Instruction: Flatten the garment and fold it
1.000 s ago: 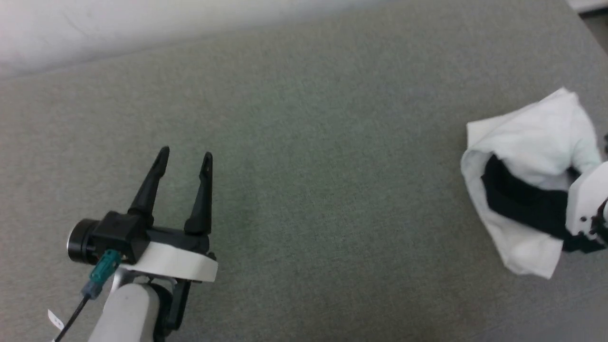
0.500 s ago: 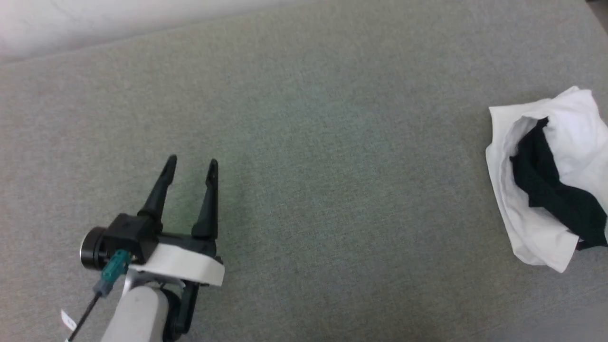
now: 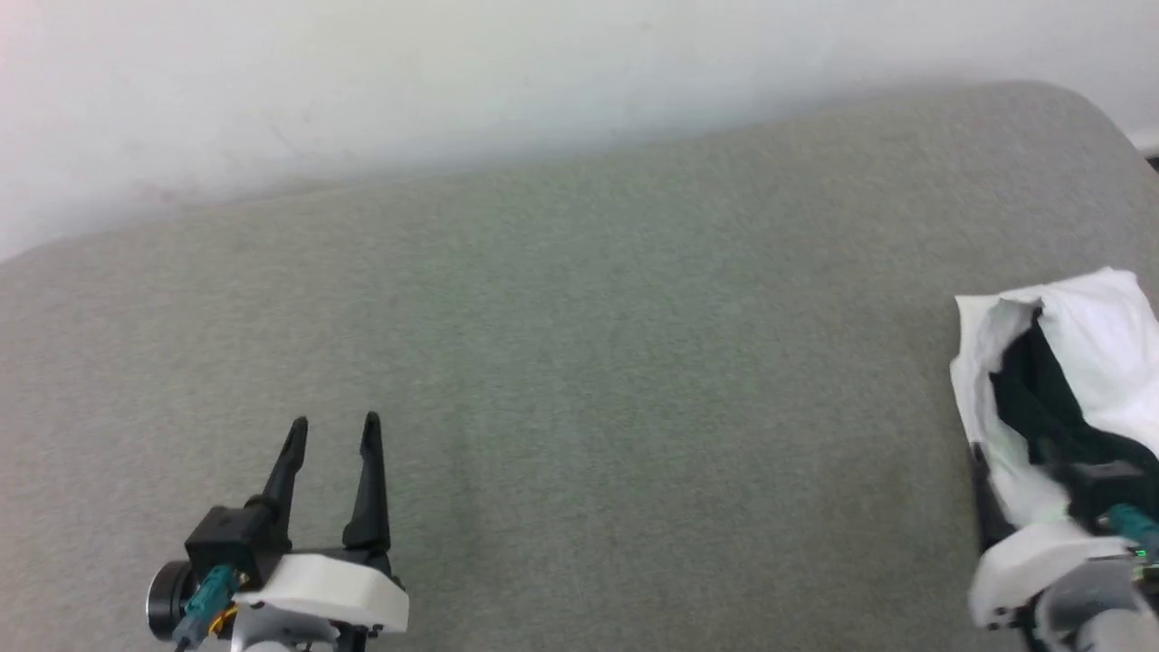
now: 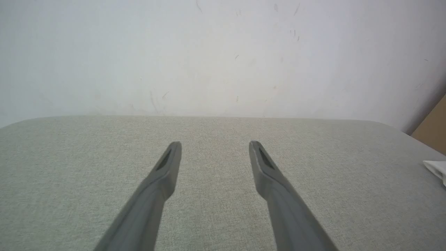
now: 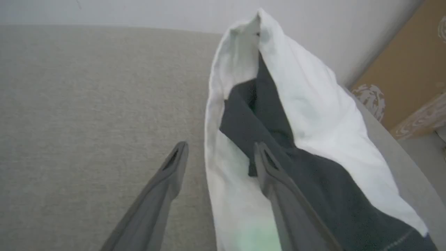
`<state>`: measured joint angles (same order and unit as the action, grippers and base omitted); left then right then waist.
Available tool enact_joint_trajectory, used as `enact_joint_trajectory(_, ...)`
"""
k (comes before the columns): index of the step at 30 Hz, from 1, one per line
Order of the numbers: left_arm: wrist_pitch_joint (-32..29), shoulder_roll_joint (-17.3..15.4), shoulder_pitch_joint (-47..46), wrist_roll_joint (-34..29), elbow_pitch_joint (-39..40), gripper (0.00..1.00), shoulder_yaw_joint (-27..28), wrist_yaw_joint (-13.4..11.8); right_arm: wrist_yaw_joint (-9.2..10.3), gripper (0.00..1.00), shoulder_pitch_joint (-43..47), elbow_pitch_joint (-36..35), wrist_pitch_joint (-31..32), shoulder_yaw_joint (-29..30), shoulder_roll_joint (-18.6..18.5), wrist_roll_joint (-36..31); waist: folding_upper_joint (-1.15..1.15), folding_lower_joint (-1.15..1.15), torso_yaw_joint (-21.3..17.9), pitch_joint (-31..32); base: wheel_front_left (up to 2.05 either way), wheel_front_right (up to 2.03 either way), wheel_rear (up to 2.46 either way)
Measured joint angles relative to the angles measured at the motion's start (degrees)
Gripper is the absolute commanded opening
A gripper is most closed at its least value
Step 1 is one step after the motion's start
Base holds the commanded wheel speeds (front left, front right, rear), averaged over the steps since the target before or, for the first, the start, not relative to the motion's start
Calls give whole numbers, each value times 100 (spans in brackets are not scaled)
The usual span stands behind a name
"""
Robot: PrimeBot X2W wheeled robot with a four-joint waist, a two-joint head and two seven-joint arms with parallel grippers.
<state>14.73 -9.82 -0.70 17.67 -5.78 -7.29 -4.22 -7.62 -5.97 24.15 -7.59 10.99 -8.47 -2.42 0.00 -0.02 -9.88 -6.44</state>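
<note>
Grey padded surface (image 3: pixel 579 362) bears the garment (image 3: pixel 1100 326), bunched at its right end. Spread, the right gripper (image 5: pixel 220 145) straddles the garment's white edge; the left gripper (image 3: pixel 334 421), also spread, hovers well apart. Pinching one layer likely unfolds it cleanest.

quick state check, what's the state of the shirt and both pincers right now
garment: crumpled in a heap, white cloth bunched around black, not flattened or folded
left pincer: open, empty, over bare grey surface
right pincer: open, at the garment's white edge, not closed on it
</note>
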Motion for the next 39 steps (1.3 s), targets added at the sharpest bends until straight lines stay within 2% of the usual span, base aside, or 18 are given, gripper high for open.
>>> enact_joint_trajectory(7, 0, -86, 136, -74, -19, 100, 221, 7, 1, 100, 433, -1184, 48, -655, 471, 563, 0, 1, 533, 289, 0, 0, 0)
enact_joint_trajectory(12, 0, -245, 162, -123, -4, 100, 359, 179, 1, 100, 554, -1895, 24, -900, 539, 811, 0, 2, 848, 445, 0, 0, 0)
enact_joint_trajectory(17, 0, -299, 344, -162, -12, 100, 369, 363, 1, 100, 960, -2359, 60, -932, 545, 971, 0, 2, 977, 669, 0, 0, 0)
enact_joint_trajectory(25, 0, -154, 688, -321, 14, 100, 311, 367, 1, 100, 1579, -2644, 322, -903, 545, 993, 0, 1, 941, 952, 0, 0, 0)
enact_joint_trajectory(38, -2, -137, 736, -480, -233, 100, 308, 367, 1, 100, 1657, -2666, 403, -936, 543, 966, 0, 2, 945, 1021, 0, 0, 0)
enact_joint_trajectory(39, -8, -136, 736, -472, -233, 0, 311, 367, 1, 0, 1657, -2666, 403, -937, 543, 966, 0, 2, 945, 1021, 0, 0, 0)
